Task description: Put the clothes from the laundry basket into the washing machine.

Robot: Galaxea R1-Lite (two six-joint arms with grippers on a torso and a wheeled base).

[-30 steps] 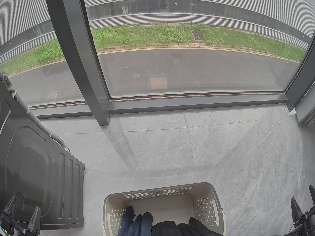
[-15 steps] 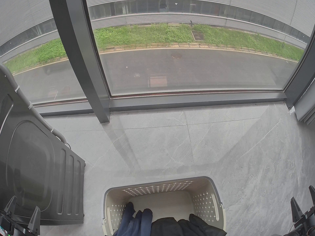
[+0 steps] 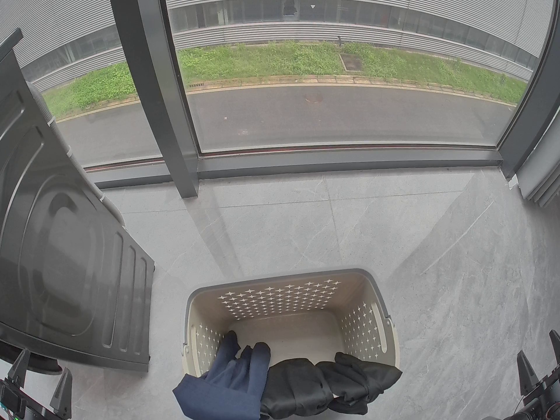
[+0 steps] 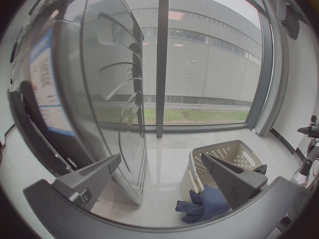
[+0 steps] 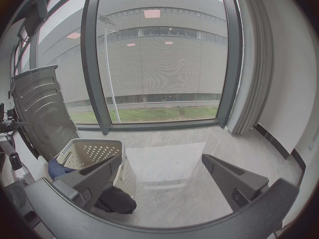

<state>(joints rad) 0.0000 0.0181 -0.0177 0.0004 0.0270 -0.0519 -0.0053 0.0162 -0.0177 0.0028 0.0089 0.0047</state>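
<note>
Draping basket (image 3: 280, 297) rim, clothes (image 3: 303, 386) — between left fingers (image 3: 61, 387), right fingers (image 3: 525, 374), both spread, empty.

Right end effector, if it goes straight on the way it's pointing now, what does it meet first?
Probably nothing close: ahead of the right end effector lies bare floor, then the window. The laundry basket sits off to the side of that line. Depth is unclear.

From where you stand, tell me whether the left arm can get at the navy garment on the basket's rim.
Probably yes. The open left gripper has bare floor between it and the navy garment, which hangs over the near rim of the laundry basket; the washing machine stands off that path.
</note>
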